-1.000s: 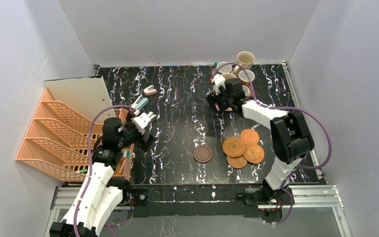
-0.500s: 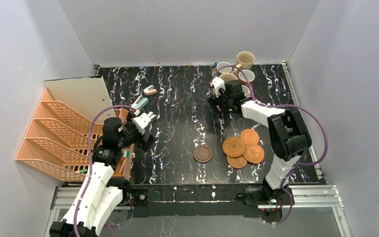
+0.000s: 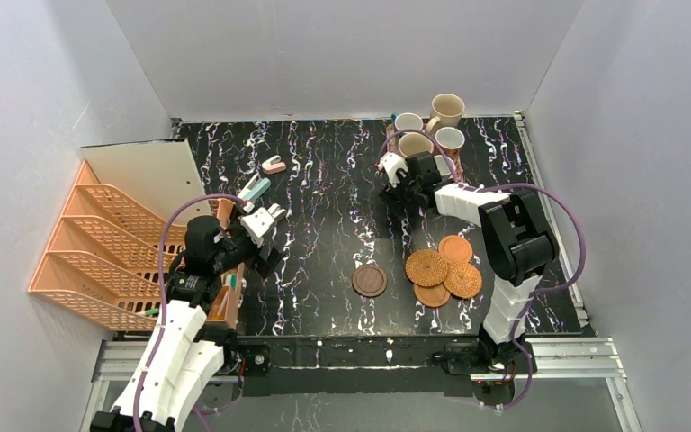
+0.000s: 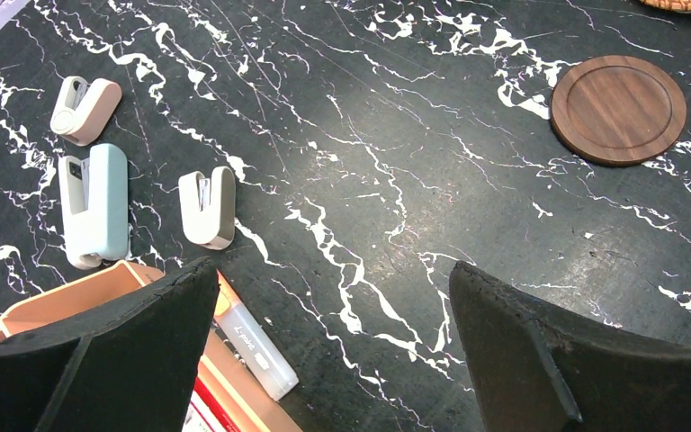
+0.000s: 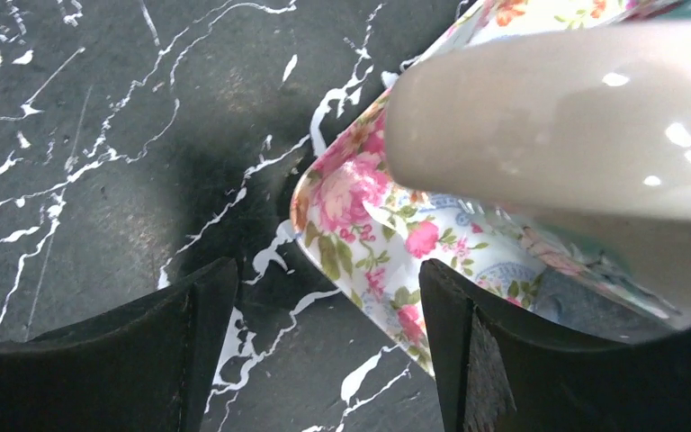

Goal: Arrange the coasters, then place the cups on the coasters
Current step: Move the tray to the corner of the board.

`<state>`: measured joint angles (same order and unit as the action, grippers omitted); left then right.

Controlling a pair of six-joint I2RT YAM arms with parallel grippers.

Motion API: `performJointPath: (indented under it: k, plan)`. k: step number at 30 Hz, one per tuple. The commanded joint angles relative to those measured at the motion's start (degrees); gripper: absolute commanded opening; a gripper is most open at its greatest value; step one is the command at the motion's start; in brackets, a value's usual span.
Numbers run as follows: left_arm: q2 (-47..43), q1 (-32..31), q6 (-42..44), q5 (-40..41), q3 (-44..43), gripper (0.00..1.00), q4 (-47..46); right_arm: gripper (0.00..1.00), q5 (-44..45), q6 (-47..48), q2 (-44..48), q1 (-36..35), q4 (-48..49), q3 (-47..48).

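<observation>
1. My right gripper (image 5: 328, 279) stands wide and grips nothing. A corner of the floral tray (image 5: 369, 211) lies between its fingers, with a beige cup (image 5: 576, 117) just beside.
2. The cups (image 3: 447, 109) cluster at the far edge of the table (image 3: 324, 207), toward its right corner.
3. Four orange coasters (image 3: 427, 267) sit touching one another toward the near right corner. The dark coaster (image 3: 370, 280) lies apart, to their left.
4. My left gripper (image 4: 333, 279) hangs wide and empty over the table's left side.

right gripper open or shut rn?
Open. Right wrist view: the right gripper has its fingers apart, only table and a corner of the floral tray between them; the beige mug sits beyond, ungripped.
</observation>
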<state>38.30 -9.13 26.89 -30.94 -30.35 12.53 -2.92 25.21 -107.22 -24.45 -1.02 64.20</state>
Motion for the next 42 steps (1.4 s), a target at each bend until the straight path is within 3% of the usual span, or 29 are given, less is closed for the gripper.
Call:
performJointPath:
  k: [1, 6, 12, 21, 29, 42]
  plan:
    - [-0.87, 0.16, 0.46, -1.93, 0.18, 0.98, 1.3, 0.83, 7.16, 2.06, -3.54, 0.06, 0.42, 1.54]
    - [1.03, 0.16, 0.46, -2.55, 0.1, 0.98, 0.75, 0.85, 15.24, 2.25, -7.93, 0.65, 1.45, 4.1]
    - [0.12, 0.16, 0.51, -2.16, 0.24, 0.98, 0.83, 0.85, 17.89, 0.81, -9.11, 2.37, 1.11, 6.18]
    - [-0.19, 0.16, 0.57, -2.17, 0.25, 0.98, 0.85, 0.86, 1.04, 4.18, 3.57, 2.77, -6.05, 3.44]
    - [0.42, 0.16, 0.7, -2.2, 0.12, 0.98, 0.75, 0.81, 3.47, 12.22, 5.41, 2.62, -2.05, -3.13]
    - [0.04, 0.16, 0.6, -2.12, 0.2, 0.98, 0.74, 0.47, 15.6, 13.92, -0.69, 1.46, 7.37, -4.23]
